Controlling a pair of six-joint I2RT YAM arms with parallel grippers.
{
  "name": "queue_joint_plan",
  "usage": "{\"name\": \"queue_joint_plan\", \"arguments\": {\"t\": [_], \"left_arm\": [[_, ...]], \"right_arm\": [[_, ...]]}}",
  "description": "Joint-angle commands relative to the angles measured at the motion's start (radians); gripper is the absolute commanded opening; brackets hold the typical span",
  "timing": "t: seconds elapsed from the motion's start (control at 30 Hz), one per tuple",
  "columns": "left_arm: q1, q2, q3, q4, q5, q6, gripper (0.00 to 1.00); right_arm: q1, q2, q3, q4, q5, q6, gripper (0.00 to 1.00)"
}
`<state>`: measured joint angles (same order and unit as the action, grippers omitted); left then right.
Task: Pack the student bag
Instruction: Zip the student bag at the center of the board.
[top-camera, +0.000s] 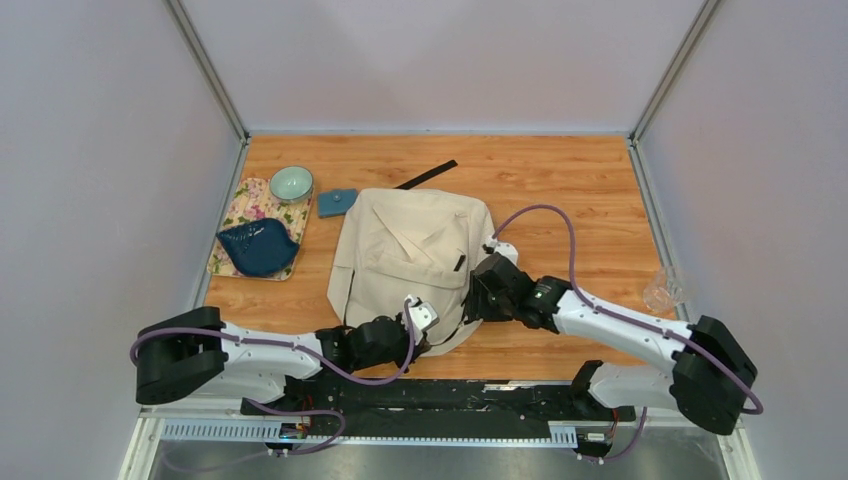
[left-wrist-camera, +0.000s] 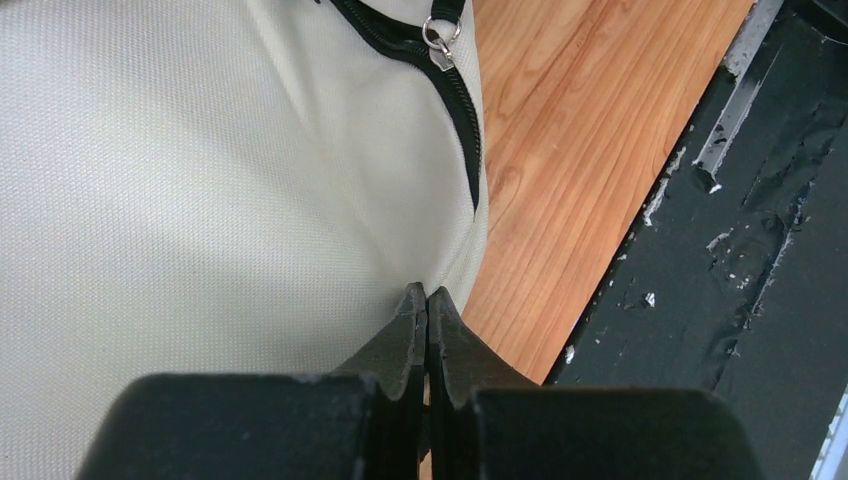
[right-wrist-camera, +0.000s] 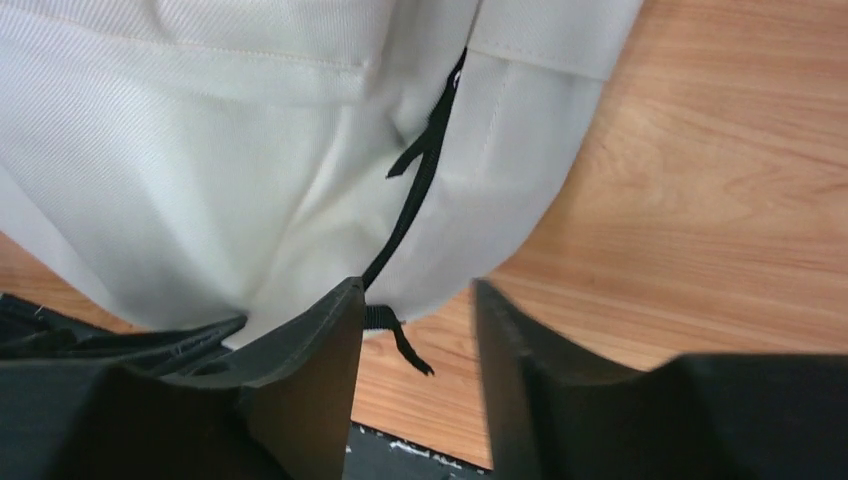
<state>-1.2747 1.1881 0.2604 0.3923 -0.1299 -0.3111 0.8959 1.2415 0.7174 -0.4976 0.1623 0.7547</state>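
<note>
Arms are both stretching in toward the bag, which is lying flat in the middle of the table, flap side up. The left arm is lying low along the near edge, pointing right, with its wrist at the bag's near corner. The right arm is angling in from the right, with its wrist at the bag's near right side.

A floral tray is sitting at the far left, carrying a dark blue dish and a pale green bowl. A small blue pouch is lying just beside the bag's far left corner, and a black strip is lying just beyond the bag's far edge. A clear cup is standing at the right edge, well apart from the bag. Nothing is lying between either wrist and the bag.

The left claw is pressing its jaws fully together, the tips touching the bag's edge below the black zipper; whether any fabric is caught between them I cannot tell. The right claw is standing partly open with nothing between its fingers. It is hovering at the bag's rounded corner, where a black strap is running down the cloth, its loose end hanging just beside one finger.
</note>
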Motion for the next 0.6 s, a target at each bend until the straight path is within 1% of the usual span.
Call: {"name": "queue_joint_plan", "arguments": {"t": [0.0, 0.1, 0.27, 0.47, 0.53, 0.57], "left_arm": [[-0.015, 0.042, 0.036, -0.129, 0.087, -0.036, 0.0], [-0.015, 0.064, 0.059, -0.129, 0.108, -0.039, 0.0], [-0.015, 0.082, 0.063, -0.112, 0.124, -0.057, 0.0], [-0.015, 0.076, 0.063, -0.113, 0.124, -0.065, 0.0], [-0.015, 0.073, 0.063, -0.113, 0.122, -0.068, 0.0], [-0.015, 0.071, 0.065, -0.113, 0.122, -0.068, 0.0]], "right_arm": [[-0.005, -0.152, -0.08, 0.045, 0.011, 0.105, 0.55], [-0.008, -0.23, -0.131, 0.028, 0.04, 0.161, 0.62], [-0.005, -0.295, -0.179, 0.095, -0.009, 0.21, 0.62], [-0.005, -0.257, -0.2, 0.177, -0.014, 0.245, 0.62], [-0.006, -0.225, -0.197, 0.201, -0.021, 0.247, 0.61], [-0.005, -0.212, -0.194, 0.224, -0.023, 0.248, 0.58]]}}
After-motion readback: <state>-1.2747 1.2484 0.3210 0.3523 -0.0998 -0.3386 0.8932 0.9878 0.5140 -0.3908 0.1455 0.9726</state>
